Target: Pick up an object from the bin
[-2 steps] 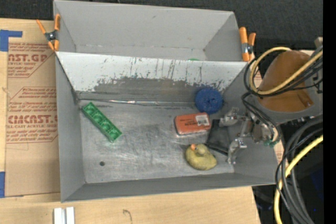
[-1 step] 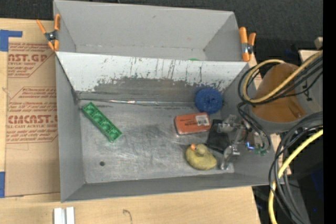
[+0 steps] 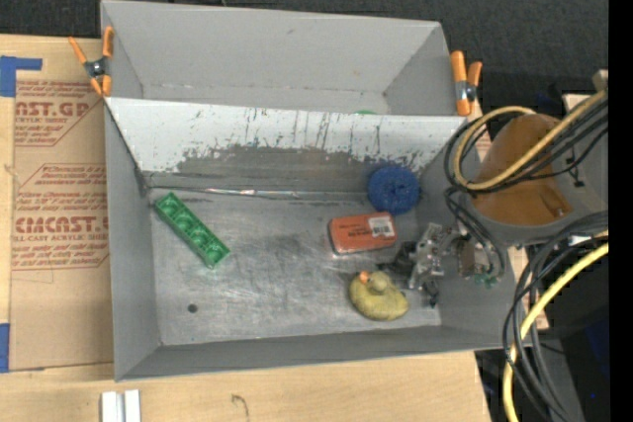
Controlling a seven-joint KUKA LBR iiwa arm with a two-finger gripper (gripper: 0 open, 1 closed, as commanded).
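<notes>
My gripper [image 3: 427, 268] hangs low at the bin's right side, just right of a yellow rubber duck [image 3: 377, 297] lying on the floor near the front wall. An orange rectangular block with a white label [image 3: 362, 233] lies to the gripper's upper left. A blue fuzzy ball [image 3: 394, 189] rests farther back against the rear wall. I see nothing between the fingers.
A long green studded brick [image 3: 192, 229] lies slantwise at the left of the bin floor. The arm with its orange cover and looping cables enters over the bin's right rim.
</notes>
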